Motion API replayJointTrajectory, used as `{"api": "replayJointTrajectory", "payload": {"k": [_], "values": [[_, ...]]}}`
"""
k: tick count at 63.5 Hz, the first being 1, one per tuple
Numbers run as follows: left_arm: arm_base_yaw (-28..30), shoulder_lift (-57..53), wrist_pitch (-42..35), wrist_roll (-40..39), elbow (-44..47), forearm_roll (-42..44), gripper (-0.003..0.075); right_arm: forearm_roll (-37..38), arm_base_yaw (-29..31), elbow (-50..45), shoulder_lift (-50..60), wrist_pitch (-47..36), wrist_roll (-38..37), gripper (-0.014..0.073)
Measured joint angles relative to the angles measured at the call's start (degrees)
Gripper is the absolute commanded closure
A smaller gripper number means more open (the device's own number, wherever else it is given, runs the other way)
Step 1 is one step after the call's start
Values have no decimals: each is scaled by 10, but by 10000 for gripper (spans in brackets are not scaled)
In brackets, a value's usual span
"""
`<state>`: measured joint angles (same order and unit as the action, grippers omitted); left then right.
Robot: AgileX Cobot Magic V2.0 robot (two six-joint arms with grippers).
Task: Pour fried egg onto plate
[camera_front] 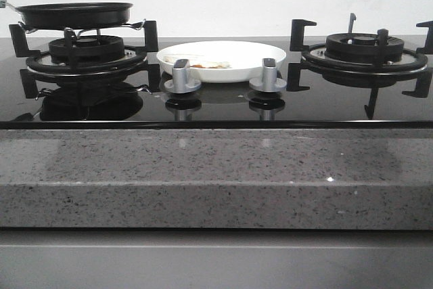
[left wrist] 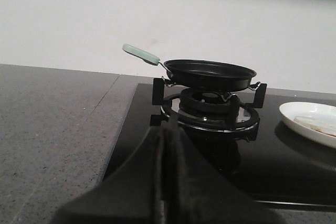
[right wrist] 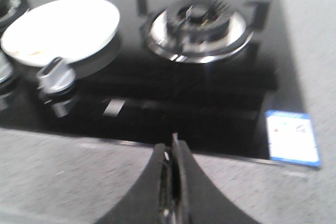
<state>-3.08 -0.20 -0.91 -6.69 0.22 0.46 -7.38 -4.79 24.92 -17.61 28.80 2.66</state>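
Both grippers are clamped shut on nothing, left gripper point(left wrist: 167, 129) and right gripper point(right wrist: 173, 153) low in their wrist views. Fried egg point(camera_front: 211, 65) sits on the plate point(camera_front: 270, 54) mid-frame; frying pan point(camera_front: 74, 14) is upper left on its burner point(camera_front: 86, 51).

From the front you see only a thin sliver of the fried egg point(camera_front: 211, 65) over the plate point(camera_front: 223, 72) rim, partly screened by the left knob point(camera_front: 181, 76). The pan point(camera_front: 74, 14) handle is cut off at the frame's nine o'clock edge. In the left wrist view the plate is cropped at three o'clock. The right wrist view is blurred; you cannot read the sticker point(right wrist: 292, 138), and the egg there is only a faint smear.
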Motion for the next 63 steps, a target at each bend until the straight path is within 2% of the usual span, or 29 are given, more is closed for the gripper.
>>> {"api": "replayJointTrajectory", "payload": {"k": [11, 26, 63], "values": [[0, 0, 0, 0, 0, 0, 741, 0, 28, -147, 107, -120, 28, 663], [0, 0, 0, 0, 0, 0, 741, 0, 56, -248, 179, -192, 30, 663], [0, 0, -1, 0, 0, 0, 741, 0, 60, -264, 182, -213, 30, 663]]}}
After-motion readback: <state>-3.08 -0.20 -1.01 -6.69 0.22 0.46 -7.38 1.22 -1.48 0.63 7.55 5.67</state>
